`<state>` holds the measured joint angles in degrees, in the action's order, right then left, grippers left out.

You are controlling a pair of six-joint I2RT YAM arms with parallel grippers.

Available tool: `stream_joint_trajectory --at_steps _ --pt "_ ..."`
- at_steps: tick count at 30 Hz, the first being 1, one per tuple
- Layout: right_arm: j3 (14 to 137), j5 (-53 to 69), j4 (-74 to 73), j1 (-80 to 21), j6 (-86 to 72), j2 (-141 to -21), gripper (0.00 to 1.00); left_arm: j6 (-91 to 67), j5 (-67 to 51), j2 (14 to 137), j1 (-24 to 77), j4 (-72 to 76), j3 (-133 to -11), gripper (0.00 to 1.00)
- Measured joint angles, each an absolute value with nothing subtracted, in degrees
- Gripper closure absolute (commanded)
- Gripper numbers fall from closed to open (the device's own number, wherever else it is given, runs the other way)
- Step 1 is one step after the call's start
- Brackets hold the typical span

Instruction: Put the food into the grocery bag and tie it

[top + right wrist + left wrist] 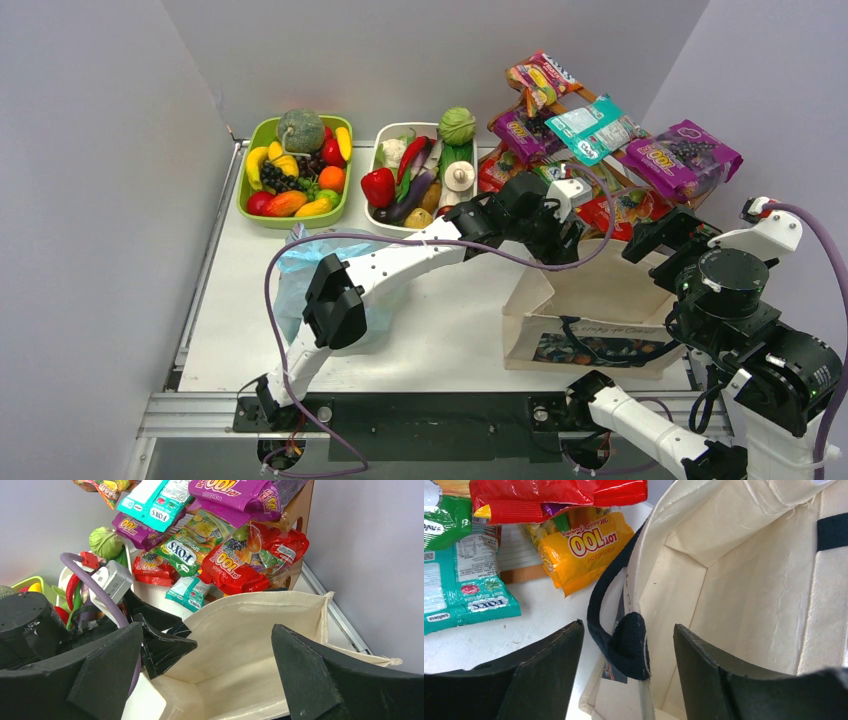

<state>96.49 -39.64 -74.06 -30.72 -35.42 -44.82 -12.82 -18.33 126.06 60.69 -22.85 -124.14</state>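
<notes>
The light-blue plastic grocery bag (298,265) lies crumpled at the table's left, partly hidden under my left arm. The food sits at the back: toy fruit in a green tray (252,195), vegetables in a white tray (385,135), and snack packets (600,130) on a rack. My left gripper (555,240) is open at the far-left rim of a beige canvas tote (590,300). The tote's dark strap (624,640) hangs between the fingers, touching neither. My right gripper (665,240) is open and empty above the tote's open mouth (260,625).
The canvas tote stands open at centre right, empty inside as far as shown. An orange packet (579,550), teal packets (469,580) and a red packet (554,495) lie just beyond the tote. Walls close in the back and both sides.
</notes>
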Motion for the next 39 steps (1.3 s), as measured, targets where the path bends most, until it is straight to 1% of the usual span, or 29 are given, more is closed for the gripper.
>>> stream_joint_trajectory --at_steps 1,2,3,4,5,6,7,14,20,25,31,39 --pt "96.49 -39.62 -74.06 -30.72 -35.42 -44.84 0.03 -12.78 -18.33 126.23 60.69 -23.07 -124.14 0.51" --pt "96.47 -39.64 -74.04 -30.72 -35.42 -44.84 0.03 -12.75 -18.28 126.28 60.66 -23.16 -124.14 0.56" --pt "96.47 -39.62 -74.04 -30.72 -35.42 -44.84 0.03 -12.71 -18.31 126.28 60.66 -23.2 -124.14 0.63" --pt "96.47 -39.59 -74.04 -30.72 -35.42 -44.82 0.03 -12.58 -18.37 126.28 60.66 -23.16 -124.14 0.68" --pt "96.47 -39.59 -74.04 -30.72 -35.42 -44.84 0.03 -12.53 -18.48 126.28 60.66 -23.14 -124.14 0.81" --pt "96.47 -39.59 -74.04 -30.72 -35.42 -44.84 0.03 -12.32 -18.7 126.28 60.71 -23.16 -124.14 0.89" --pt "96.47 -39.59 -74.06 -30.72 -35.42 -44.84 0.03 -12.25 -18.92 126.28 60.73 -23.2 -124.14 0.99" --pt "96.47 -39.62 -74.22 -30.72 -35.53 -44.82 0.03 -12.91 -20.99 125.19 60.9 -22.94 -122.72 1.0" --pt "96.47 -39.68 -74.28 -30.72 -36.14 -44.82 0.03 -16.21 -17.98 116.97 61.63 -21.93 -112.31 1.0" --pt "96.47 -39.72 -74.19 -30.72 -36.73 -44.82 0.03 -19.97 -11.05 106.37 62.17 -21.91 -100.64 1.0" --pt "94.67 -39.64 -73.12 -30.72 -37.04 -44.84 0.03 -25.87 2.35 92.64 61.93 -21.47 -86.3 1.0" --pt "92.53 -39.88 -71.94 -30.72 -37.36 -45.47 0.0 -40.27 18.17 76.16 58.13 -19.03 -66.35 1.0"
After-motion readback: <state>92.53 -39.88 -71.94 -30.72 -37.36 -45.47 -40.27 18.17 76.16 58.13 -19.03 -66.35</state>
